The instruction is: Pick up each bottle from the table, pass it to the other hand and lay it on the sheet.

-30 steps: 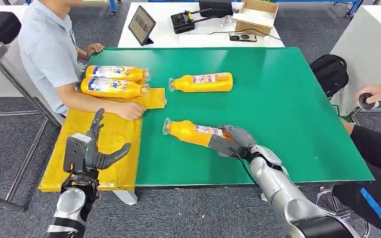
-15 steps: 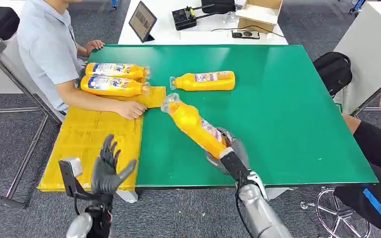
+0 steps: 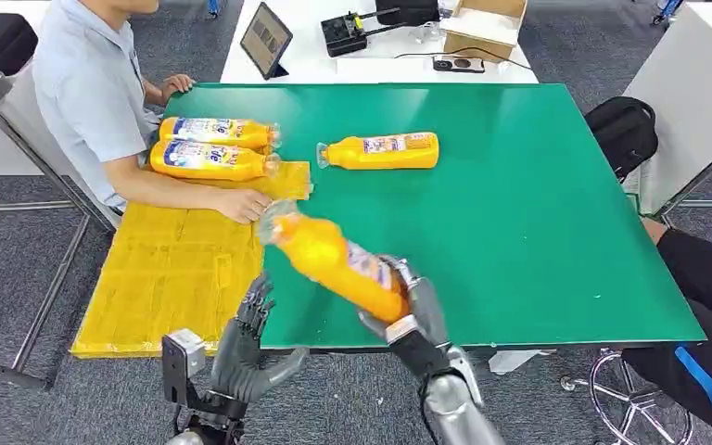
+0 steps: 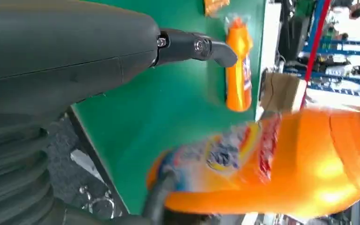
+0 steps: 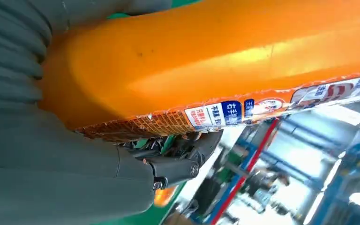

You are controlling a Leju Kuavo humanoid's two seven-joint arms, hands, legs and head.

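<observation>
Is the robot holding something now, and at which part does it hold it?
Yes. The right hand grips an orange bottle at its base end, with the cap end raised toward the yellow sheet. The left hand holds nothing, fingers apart.

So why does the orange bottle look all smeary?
Head view: the held bottle in the right hand is motion-blurred, while the bottle on the table looks sharp. Left wrist view: it is close, fuzzy and glary. Right wrist view: background blurred.
</observation>
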